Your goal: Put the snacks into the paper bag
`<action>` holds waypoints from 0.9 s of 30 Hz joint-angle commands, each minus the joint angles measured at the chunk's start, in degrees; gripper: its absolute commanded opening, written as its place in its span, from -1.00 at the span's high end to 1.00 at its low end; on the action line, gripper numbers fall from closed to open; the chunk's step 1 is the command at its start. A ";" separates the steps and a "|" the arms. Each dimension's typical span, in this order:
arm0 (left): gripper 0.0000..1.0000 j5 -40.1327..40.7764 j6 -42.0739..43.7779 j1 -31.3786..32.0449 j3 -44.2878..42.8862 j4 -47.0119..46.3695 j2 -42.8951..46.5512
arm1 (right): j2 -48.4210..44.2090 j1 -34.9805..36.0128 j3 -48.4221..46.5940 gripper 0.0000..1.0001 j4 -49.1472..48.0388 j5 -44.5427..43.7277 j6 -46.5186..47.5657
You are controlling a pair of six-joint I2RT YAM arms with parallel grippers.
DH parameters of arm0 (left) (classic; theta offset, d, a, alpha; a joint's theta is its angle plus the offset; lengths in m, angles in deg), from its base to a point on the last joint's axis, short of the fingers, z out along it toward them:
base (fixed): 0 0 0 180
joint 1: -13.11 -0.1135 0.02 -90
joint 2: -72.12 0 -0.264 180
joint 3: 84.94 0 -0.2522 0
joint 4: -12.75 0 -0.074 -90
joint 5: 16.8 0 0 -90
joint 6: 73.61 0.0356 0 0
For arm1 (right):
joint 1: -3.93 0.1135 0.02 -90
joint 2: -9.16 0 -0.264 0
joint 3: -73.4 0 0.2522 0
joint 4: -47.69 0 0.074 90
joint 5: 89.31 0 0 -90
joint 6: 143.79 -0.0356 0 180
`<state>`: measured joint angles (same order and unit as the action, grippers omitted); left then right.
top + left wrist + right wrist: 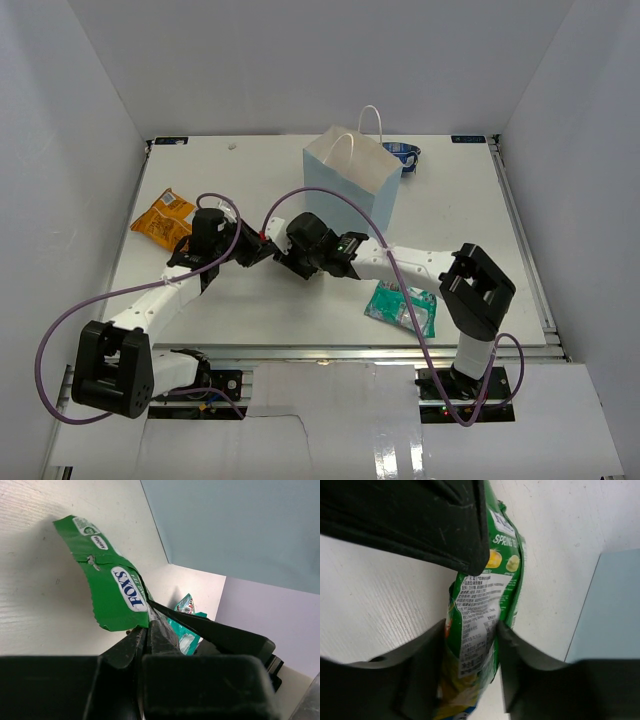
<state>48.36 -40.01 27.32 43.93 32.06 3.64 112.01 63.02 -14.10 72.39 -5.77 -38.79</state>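
Left hand [150,629]: you had it pinched tight on one end of the green packet [112,587].
Right hand [471,635]: closed against that same packet's sides.
Packet's place: mid-desk [250,310], just in front of the paper bag [350,180].
Teal packet [400,305]: lay by your right arm.
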 commanded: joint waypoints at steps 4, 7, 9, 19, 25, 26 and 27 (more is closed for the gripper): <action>1.00 -0.74 0.68 0.02 -0.95 -1.94 2.83 | -0.63 0.24 -1.59 0.34 -0.13 0.48 0.20; 0.70 0.75 1.55 -0.15 -2.01 -0.45 4.24 | -2.38 0.15 -0.80 0.52 0.22 1.88 0.99; 0.32 1.89 2.43 -0.24 -3.85 1.83 5.38 | -3.88 -0.11 -0.62 0.57 1.36 3.46 1.52; -0.55 3.75 17.01 -0.59 -7.11 5.45 20.30 | -17.23 -10.90 -1.93 0.79 14.08 29.90 13.11; -0.61 3.57 30.46 -0.51 -4.31 8.26 28.92 | -26.29 -17.23 -12.56 0.85 22.72 38.71 16.90; -0.62 3.66 33.08 -0.59 -3.69 8.95 29.89 | -27.86 -18.91 -14.05 0.85 22.72 39.76 16.12; -0.68 4.01 33.98 -0.59 -3.07 9.14 30.69 | -28.40 -20.58 -17.03 0.85 22.72 40.47 14.37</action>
<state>51.55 -14.55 27.06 39.02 38.74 32.29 87.99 45.62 -23.34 94.21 27.43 -24.45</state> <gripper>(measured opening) 0.830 0.253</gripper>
